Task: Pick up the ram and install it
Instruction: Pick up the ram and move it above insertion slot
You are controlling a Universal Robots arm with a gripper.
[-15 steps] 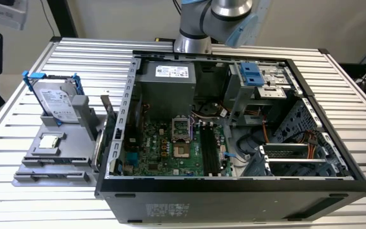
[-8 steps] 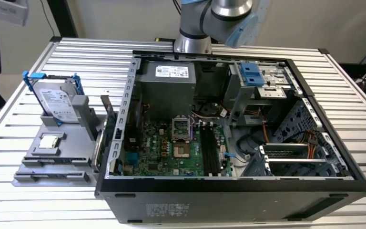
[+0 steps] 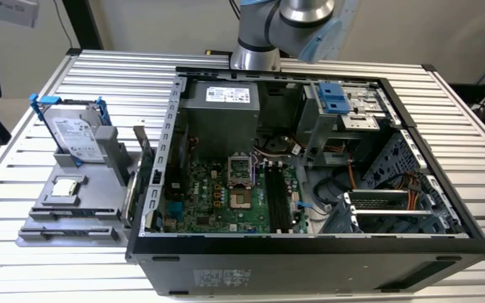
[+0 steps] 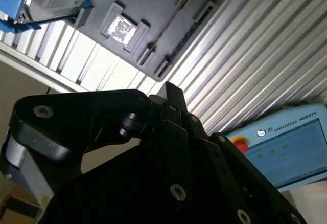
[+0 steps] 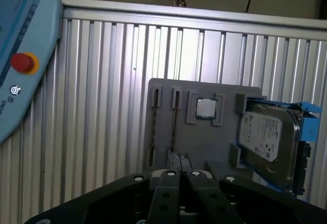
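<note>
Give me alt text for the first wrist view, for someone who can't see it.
The gripper faces a grey holder on a ribbed metal table. The holder carries the ram standing on edge, a small square chip and a hard drive with blue clips.

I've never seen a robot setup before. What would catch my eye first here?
An open computer case sits on the slatted table, its green motherboard laid bare. At the exterior view's left, a grey holder carries a hard drive with blue clips and a small silver chip. The silver robot arm rises behind the case.
</note>
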